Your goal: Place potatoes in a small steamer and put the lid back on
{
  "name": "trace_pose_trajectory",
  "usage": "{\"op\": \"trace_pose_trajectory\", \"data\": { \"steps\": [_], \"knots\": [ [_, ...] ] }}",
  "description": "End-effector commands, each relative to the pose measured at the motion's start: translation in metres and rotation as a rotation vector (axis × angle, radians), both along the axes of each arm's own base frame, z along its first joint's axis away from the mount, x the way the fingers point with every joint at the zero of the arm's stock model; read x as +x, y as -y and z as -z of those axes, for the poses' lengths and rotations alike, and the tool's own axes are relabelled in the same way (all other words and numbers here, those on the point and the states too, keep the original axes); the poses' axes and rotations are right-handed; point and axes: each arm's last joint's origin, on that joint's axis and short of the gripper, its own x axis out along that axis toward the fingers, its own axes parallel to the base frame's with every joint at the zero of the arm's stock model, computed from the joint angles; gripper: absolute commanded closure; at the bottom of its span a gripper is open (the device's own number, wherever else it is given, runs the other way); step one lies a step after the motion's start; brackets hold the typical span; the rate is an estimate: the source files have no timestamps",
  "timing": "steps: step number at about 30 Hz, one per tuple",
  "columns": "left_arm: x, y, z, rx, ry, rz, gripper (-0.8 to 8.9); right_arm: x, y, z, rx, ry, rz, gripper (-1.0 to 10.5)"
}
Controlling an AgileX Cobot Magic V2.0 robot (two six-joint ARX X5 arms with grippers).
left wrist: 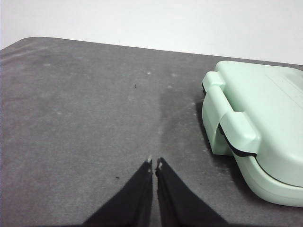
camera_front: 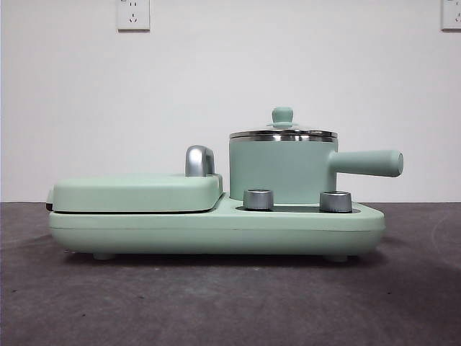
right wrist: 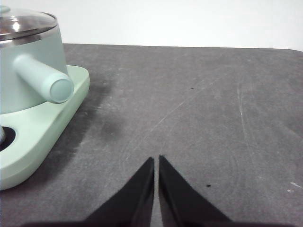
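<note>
The small steamer point(camera_front: 282, 171) is a mint-green pot with a steel rim and a straight side handle; it stands on the right half of a mint-green cooker base point(camera_front: 216, 229). The glass lid point(camera_front: 283, 132) with its green knob sits on the pot. In the right wrist view the small steamer point(right wrist: 26, 64) and the lid point(right wrist: 23, 22) are off to one side of my right gripper point(right wrist: 156, 160), which is shut over bare table. My left gripper point(left wrist: 154, 163) is shut too, over bare table beside the cooker's griddle end. The potatoes are out of view.
A flat griddle section with a closed cover point(camera_front: 137, 192) and a chrome handle point(camera_front: 199, 160) fills the cooker's left half, also in the left wrist view as the griddle section point(left wrist: 258, 127). Two steel dials point(camera_front: 258, 199) face the front. A dark grey mat point(camera_front: 230, 303) covers the table.
</note>
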Motion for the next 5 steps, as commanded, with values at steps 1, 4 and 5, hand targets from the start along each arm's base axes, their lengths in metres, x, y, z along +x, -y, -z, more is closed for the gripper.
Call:
{"op": "trace_pose_trajectory", "data": {
  "steps": [1, 4, 5],
  "knots": [
    [0.0007, -0.0003, 0.0070, 0.006, -0.025, -0.004, 7.94, 0.0004, 0.0001, 0.0012, -0.001, 0.005, 0.001, 9.3],
    [0.0007, -0.0003, 0.0070, 0.006, -0.025, -0.004, 7.94, 0.0004, 0.0001, 0.0012, -0.001, 0.005, 0.001, 9.3],
    [0.0007, -0.0003, 0.0070, 0.006, -0.025, -0.004, 7.94, 0.0004, 0.0001, 0.0012, -0.001, 0.005, 0.001, 9.3]
  ]
}}
